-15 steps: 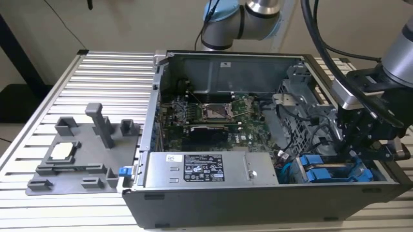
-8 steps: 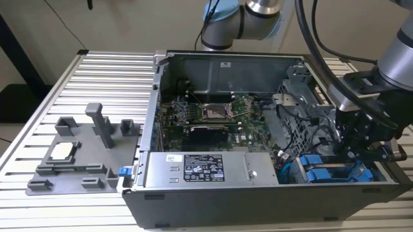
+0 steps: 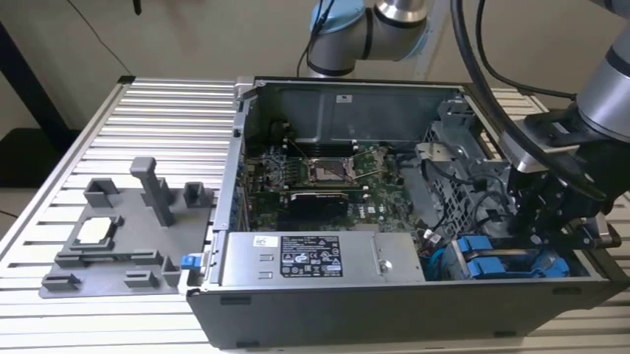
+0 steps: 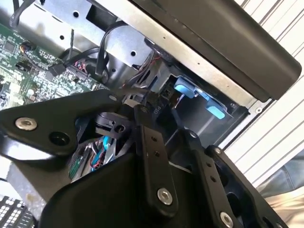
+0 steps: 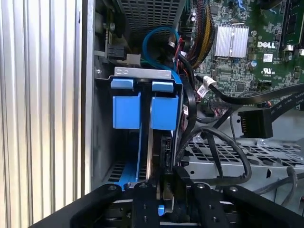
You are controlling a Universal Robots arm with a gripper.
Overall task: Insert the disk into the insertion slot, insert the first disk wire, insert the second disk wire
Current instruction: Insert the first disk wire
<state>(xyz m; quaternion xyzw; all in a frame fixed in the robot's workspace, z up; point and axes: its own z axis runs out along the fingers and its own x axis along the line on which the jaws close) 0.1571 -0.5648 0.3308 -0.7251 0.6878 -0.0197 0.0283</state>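
Observation:
Two blue-carrier drives sit side by side in the grey drive cage (image 5: 142,72) at the case's corner on the exterior view's right. The disk (image 5: 164,111) fills its insertion slot (image 5: 166,76), next to the other drive (image 5: 126,110). In the exterior view the blue carriers (image 3: 477,254) show beside the black gripper (image 3: 547,247), which reaches down into the case. My gripper (image 5: 166,184) is at the disk's rear edge, its fingers (image 4: 142,123) shut on a black wire connector (image 4: 160,103). Where the plug meets the disk is hidden.
A silver power-supply box (image 3: 320,258) lies along the case's front wall and the motherboard (image 3: 325,169) lies behind it. A loose black plug (image 5: 254,123) and a blue cable loop (image 5: 159,40) hang near the cage. A grey fixture plate (image 3: 118,236) rests on the ribbed table (image 3: 158,110).

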